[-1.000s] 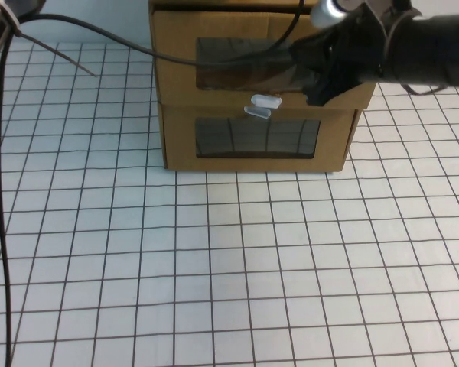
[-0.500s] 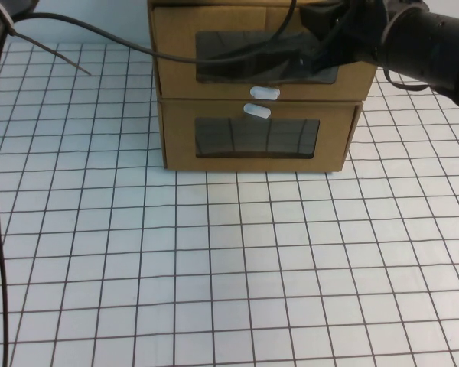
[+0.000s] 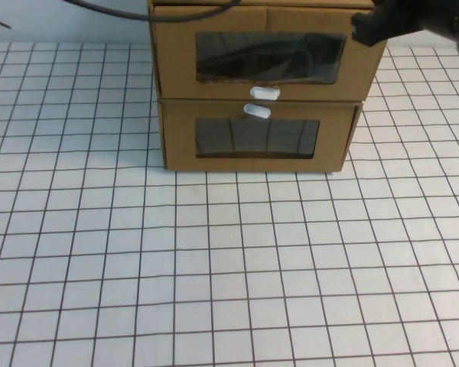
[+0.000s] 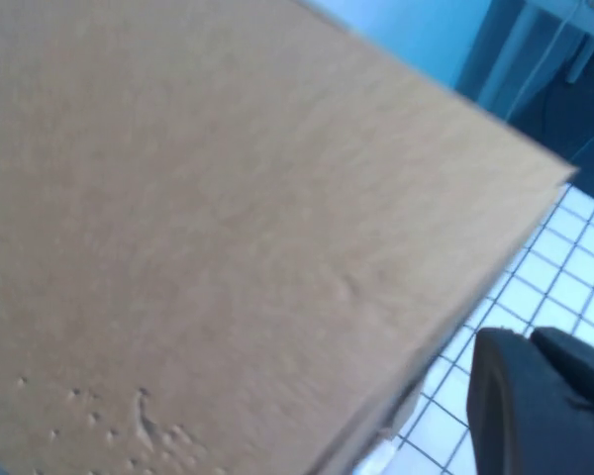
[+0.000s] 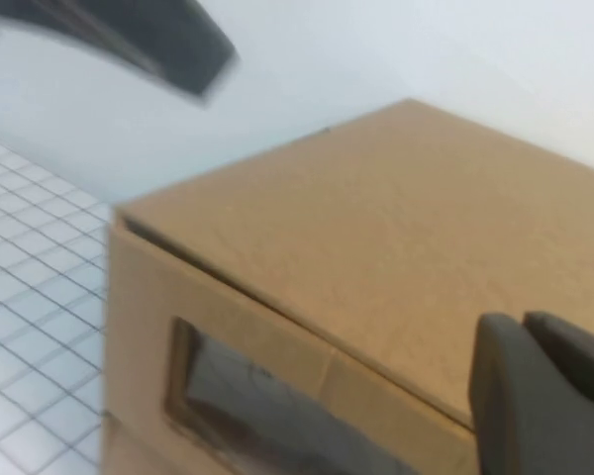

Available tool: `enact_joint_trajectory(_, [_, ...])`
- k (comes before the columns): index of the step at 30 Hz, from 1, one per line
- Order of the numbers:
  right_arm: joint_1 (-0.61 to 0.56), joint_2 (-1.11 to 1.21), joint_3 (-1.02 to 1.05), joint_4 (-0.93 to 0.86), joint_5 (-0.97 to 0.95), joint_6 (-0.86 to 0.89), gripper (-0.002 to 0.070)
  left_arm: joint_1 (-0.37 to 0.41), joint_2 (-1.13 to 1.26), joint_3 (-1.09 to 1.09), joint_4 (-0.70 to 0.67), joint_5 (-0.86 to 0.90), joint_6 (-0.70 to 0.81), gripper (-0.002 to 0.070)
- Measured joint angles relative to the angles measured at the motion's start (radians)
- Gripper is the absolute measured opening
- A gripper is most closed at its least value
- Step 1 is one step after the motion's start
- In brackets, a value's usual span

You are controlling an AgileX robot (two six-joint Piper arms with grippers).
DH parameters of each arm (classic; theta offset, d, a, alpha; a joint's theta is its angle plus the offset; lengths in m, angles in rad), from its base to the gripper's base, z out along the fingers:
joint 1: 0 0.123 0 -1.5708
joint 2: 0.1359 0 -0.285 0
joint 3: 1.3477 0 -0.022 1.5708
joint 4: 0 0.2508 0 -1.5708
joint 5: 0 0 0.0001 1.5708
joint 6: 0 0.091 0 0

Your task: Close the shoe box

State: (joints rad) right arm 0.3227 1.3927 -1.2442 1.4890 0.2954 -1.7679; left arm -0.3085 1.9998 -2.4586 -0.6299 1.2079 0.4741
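Note:
The shoe box (image 3: 268, 76) is the upper of two stacked brown cardboard drawers. It has a wide clear window and a small white pull tab (image 3: 265, 93) below that window. Its front stands about flush with the drawer below. My right gripper (image 3: 369, 27) is shut and empty by the box's far right top corner. In the right wrist view it (image 5: 523, 327) hangs over the box top (image 5: 376, 218). My left gripper (image 4: 530, 341) is shut and empty beside the box's cardboard side (image 4: 228, 228). It is out of the high view.
The lower matching drawer (image 3: 256, 157) carries the shoe box and has its white tab (image 3: 256, 112) above its window. The white gridded table (image 3: 229, 267) stretches in front. A black cable (image 3: 115, 8) runs along the far edge.
My right arm has pulled back up and to the right, off the front of the shoe box. The long cable on the left has left the view. The box front now shows nearly whole.

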Motion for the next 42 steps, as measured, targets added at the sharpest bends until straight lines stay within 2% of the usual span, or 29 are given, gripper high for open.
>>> enact_joint_trajectory(7, [0.000, -0.197, 0.106, -0.363, 0.053, 0.413, -0.0014, 0.002, -0.179, -0.004, 0.010, 0.057, -0.005, -0.0005])
enact_joint_trajectory(11, [0.000, -0.324, 0.216, -0.449, 0.057, 0.499, -0.0014, 0.002, -0.280, 0.032, 0.022, 0.059, -0.019, -0.0005])
enact_joint_trajectory(15, [0.000, -0.472, 0.328, -0.458, 0.015, 0.553, -0.0014, 0.002, -0.396, 0.172, 0.035, 0.059, -0.029, -0.0005])
enact_joint_trajectory(22, [-0.002, -0.735, 0.535, -0.458, -0.017, 0.663, -0.0014, 0.002, -0.731, 0.657, 0.048, 0.030, -0.010, -0.0005])
enact_joint_trajectory(29, [-0.002, -0.990, 0.725, -0.458, -0.020, 0.754, -0.0014, 0.002, -1.193, 1.231, 0.051, -0.227, -0.007, -0.0005])
enact_joint_trajectory(33, [-0.002, -1.087, 0.830, -0.458, -0.030, 0.772, -0.0014, 0.002, -1.452, 1.502, 0.075, -0.384, -0.060, -0.0005])
enact_joint_trajectory(42, [-0.006, -1.129, 1.019, -0.458, -0.083, 0.847, -0.0014, 0.002, -1.822, 1.879, 0.170, -0.630, -0.127, -0.0005])
